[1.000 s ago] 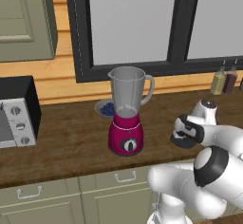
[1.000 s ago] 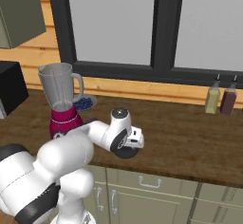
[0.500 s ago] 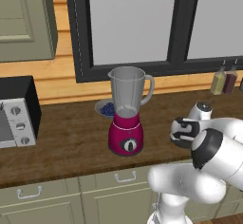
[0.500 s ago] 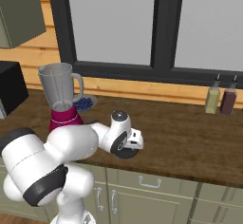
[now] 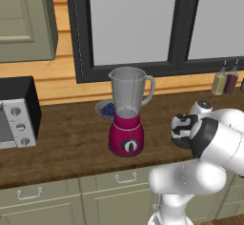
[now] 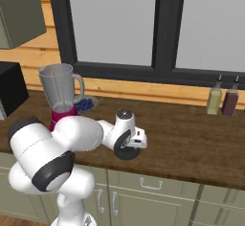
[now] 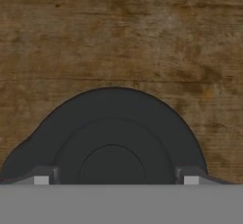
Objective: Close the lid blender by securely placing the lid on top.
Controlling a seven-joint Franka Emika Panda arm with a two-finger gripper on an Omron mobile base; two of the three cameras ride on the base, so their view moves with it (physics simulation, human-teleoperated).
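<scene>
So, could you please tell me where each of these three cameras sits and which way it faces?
Left base view: behind the arm's left, facing the wooden counter and the clear-jarred blender on a magenta base; white arm lower right.
Right base view: behind the arm's right, same counter; arm lower left, gripper low over it.
Hand view: on the hand, looking down at the flat round black lid between the fingertips.
Both base views share the blender, the blue-filled bowl and two bottles.

Lid (image 7: 114, 142): black, on brown wood-grain counter (image 7: 123, 33). Blender (image 5: 127, 112): clear grey jar, magenta base, black knob. Bowl (image 5: 106, 109): blue contents.
</scene>
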